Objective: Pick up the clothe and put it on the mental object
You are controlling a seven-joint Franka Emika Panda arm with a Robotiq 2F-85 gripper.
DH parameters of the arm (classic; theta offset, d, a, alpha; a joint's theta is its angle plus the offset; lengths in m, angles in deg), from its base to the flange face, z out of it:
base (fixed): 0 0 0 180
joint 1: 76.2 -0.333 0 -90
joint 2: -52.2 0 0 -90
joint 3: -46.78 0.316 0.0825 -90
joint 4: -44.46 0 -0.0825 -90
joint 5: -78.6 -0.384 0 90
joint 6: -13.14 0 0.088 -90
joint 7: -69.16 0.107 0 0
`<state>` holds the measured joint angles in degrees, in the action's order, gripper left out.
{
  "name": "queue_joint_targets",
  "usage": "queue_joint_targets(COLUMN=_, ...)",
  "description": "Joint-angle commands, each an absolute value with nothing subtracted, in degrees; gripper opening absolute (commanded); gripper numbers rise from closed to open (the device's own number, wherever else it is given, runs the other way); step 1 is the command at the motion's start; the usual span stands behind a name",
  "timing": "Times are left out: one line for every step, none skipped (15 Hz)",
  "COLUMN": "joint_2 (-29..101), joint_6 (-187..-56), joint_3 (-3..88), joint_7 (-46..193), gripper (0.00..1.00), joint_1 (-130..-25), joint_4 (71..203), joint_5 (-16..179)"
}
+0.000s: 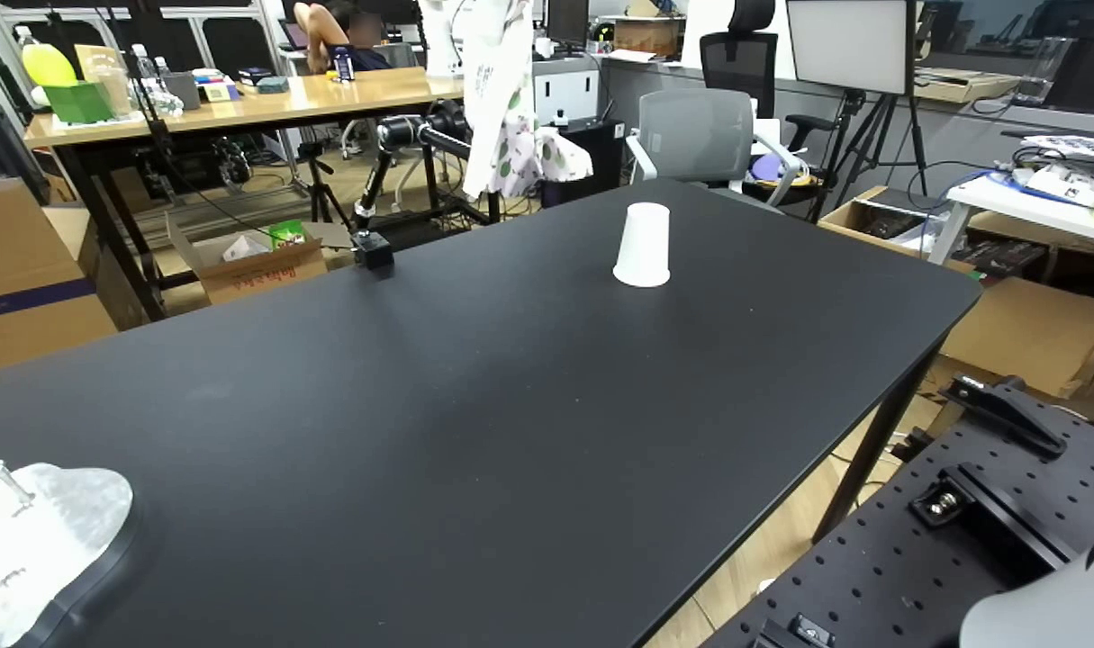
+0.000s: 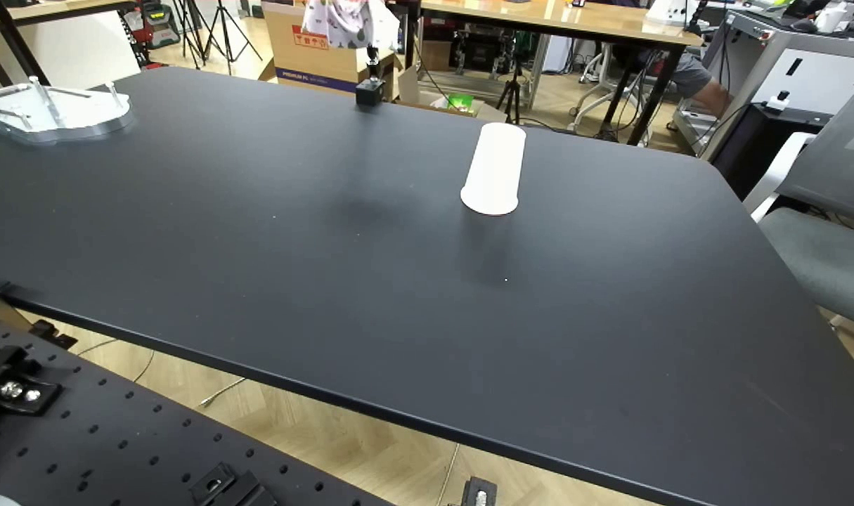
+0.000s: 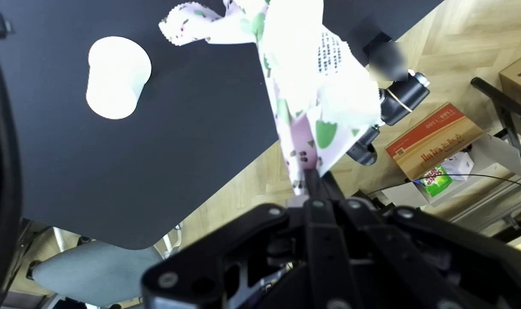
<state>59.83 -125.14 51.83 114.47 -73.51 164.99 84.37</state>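
Note:
My gripper [image 3: 322, 182] is shut on the cloth [image 3: 303, 81], a white piece with green and pink print. The cloth hangs from the fingertips in loose folds, above the table's far side. It shows at the top in both exterior views [image 1: 519, 135] [image 2: 349, 21], where the gripper itself is out of the picture. The metal object, a silvery plate with upright pegs [image 1: 69, 504], lies on the table at the lower left, cut off by the frame edge. It also shows at the far left [image 2: 57, 116]. It is out of the wrist view.
A white cup stands upside down on the black table in both exterior views [image 1: 644, 247] [image 2: 495, 169] and the wrist view [image 3: 116, 81]. A black jointed stand [image 1: 373, 249] is fixed at the table's far edge. A grey chair [image 1: 698, 135] stands by the table end.

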Motion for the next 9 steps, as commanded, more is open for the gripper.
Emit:
queue_joint_targets(joint_2=56.6, joint_6=-126.1, joint_3=51.4, joint_7=118.1, gripper=0.0, joint_1=-73.8, joint_4=163.5, joint_5=84.7)
queue_joint_targets(joint_2=55.7, joint_6=-126.4, joint_3=51.3, joint_7=118.5, gripper=0.0, joint_1=-73.9, joint_4=163.4, joint_5=84.9)
queue_joint_targets(joint_2=54.8, joint_6=-126.8, joint_3=51.2, joint_7=118.7, gripper=0.0, joint_1=-74.1, joint_4=163.3, joint_5=84.8)
queue_joint_targets(joint_2=53.9, joint_6=-127.2, joint_3=51.1, joint_7=118.8, gripper=0.0, joint_1=-74.3, joint_4=163.2, joint_5=84.8)
queue_joint_targets(joint_2=52.9, joint_6=-127.5, joint_3=50.9, joint_7=119.0, gripper=0.0, joint_1=-74.5, joint_4=163.1, joint_5=84.7)
queue_joint_targets(joint_2=52.0, joint_6=-127.9, joint_3=50.7, joint_7=119.0, gripper=0.0, joint_1=-74.6, joint_4=163.1, joint_5=84.4)
queue_joint_targets(joint_2=51.2, joint_6=-128.2, joint_3=50.4, joint_7=118.9, gripper=0.0, joint_1=-74.7, joint_4=163.1, joint_5=84.1)
queue_joint_targets(joint_2=50.5, joint_6=-128.4, joint_3=50.0, joint_7=118.7, gripper=0.0, joint_1=-74.8, joint_4=163.3, joint_5=83.4)
queue_joint_targets(joint_2=50.1, joint_6=-128.8, joint_3=49.6, joint_7=118.5, gripper=0.0, joint_1=-74.8, joint_4=163.6, joint_5=82.9)
